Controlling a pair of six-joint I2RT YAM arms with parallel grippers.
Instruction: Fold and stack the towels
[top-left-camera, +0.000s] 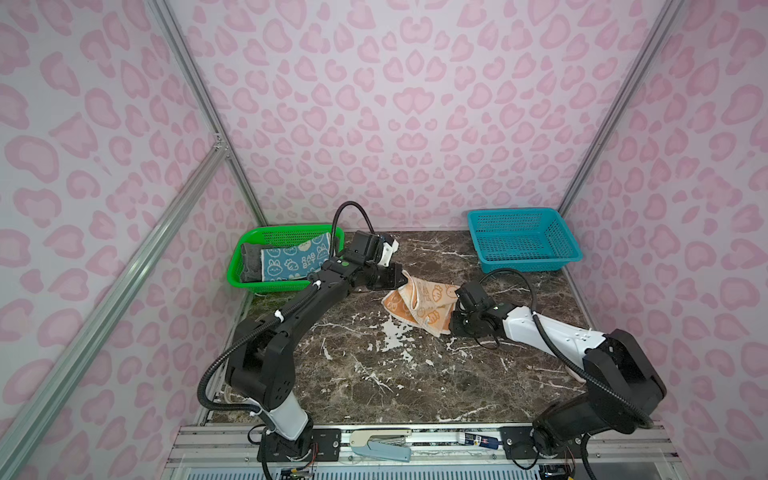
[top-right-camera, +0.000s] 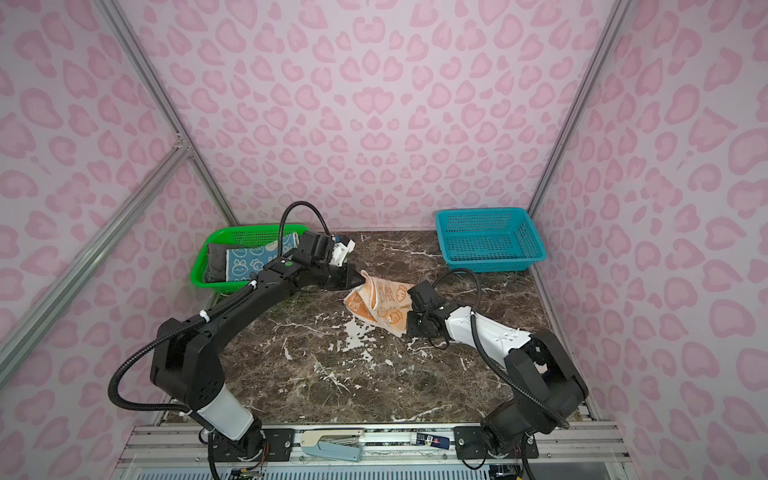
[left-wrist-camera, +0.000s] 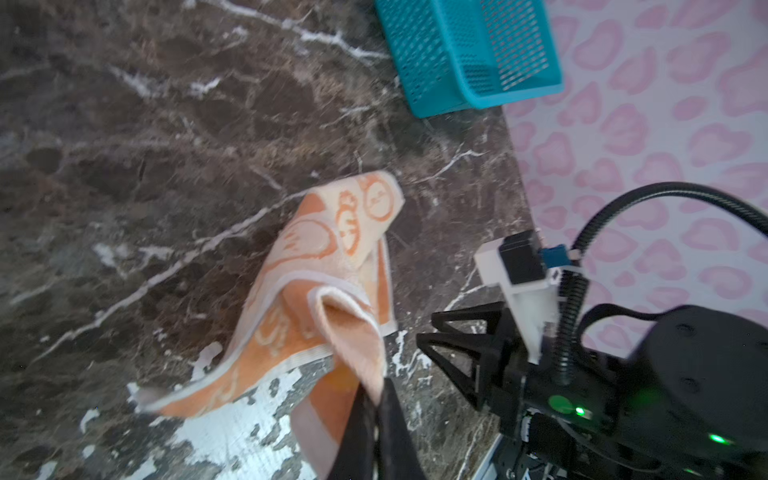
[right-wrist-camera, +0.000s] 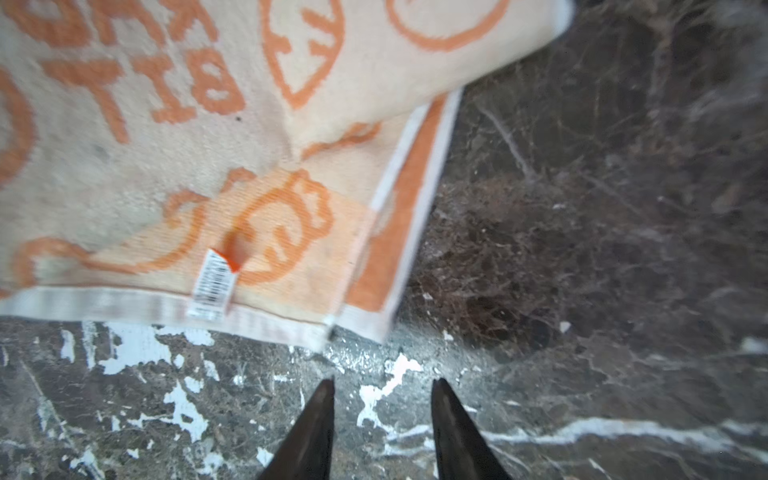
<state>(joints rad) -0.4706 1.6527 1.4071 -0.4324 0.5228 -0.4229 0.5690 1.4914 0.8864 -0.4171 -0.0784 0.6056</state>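
Right gripper (right-wrist-camera: 382, 388) apart, empty, just short of orange towel (right-wrist-camera: 166, 145) hem. Left gripper (left-wrist-camera: 374, 399) clamped on far corner, seemingly raised. Pinch both layers; keep tension.

Green basket (top-left-camera: 286, 230) at back left of marble table (top-left-camera: 374, 374), teal basket (top-left-camera: 511, 212) at back right. Stapler (top-left-camera: 380, 444) and dark blue tube (top-left-camera: 478, 439) on front rail (top-left-camera: 449, 454). Pink-spotted walls (top-left-camera: 415, 104) all round.
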